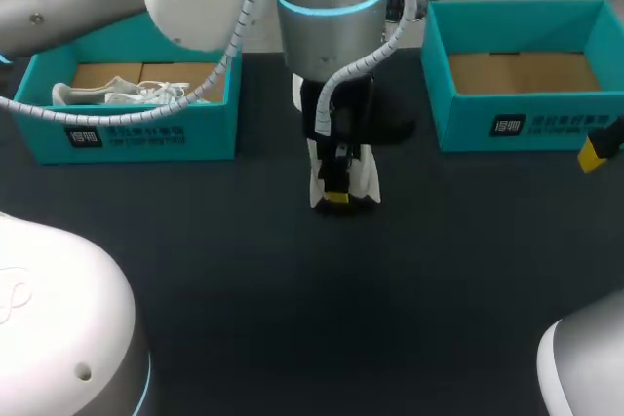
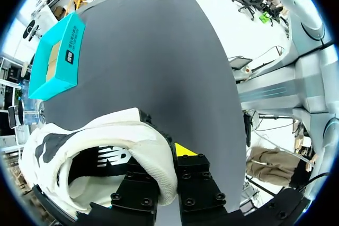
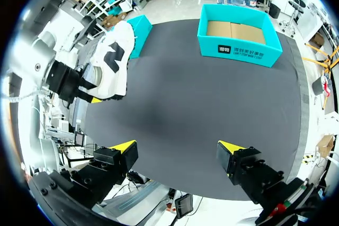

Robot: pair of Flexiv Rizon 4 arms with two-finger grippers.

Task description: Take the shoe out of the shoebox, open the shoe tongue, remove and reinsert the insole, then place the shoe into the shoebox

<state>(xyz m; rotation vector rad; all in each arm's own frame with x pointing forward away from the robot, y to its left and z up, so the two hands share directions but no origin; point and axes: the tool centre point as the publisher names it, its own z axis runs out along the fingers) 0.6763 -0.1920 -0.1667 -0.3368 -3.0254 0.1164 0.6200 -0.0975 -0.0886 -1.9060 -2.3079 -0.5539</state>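
Head view: L gripper point(image 1: 335, 197) clamped on shoe point(image 1: 366, 178), prob. heel; R gripper point(image 3: 177, 154) spread

left end effector point(image 2: 168, 158) apparently clamped; right end effector point(image 3: 176, 150) spread wide.

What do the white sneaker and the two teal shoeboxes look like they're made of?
White sneaker: soft textile, probably knit or mesh, going by the woven, padded collar. Its dark side panels look smoother, perhaps synthetic leather. Left teal shoebox and right teal shoebox: cardboard with a matte printed outside, and plain brown board shows on the inside floor.
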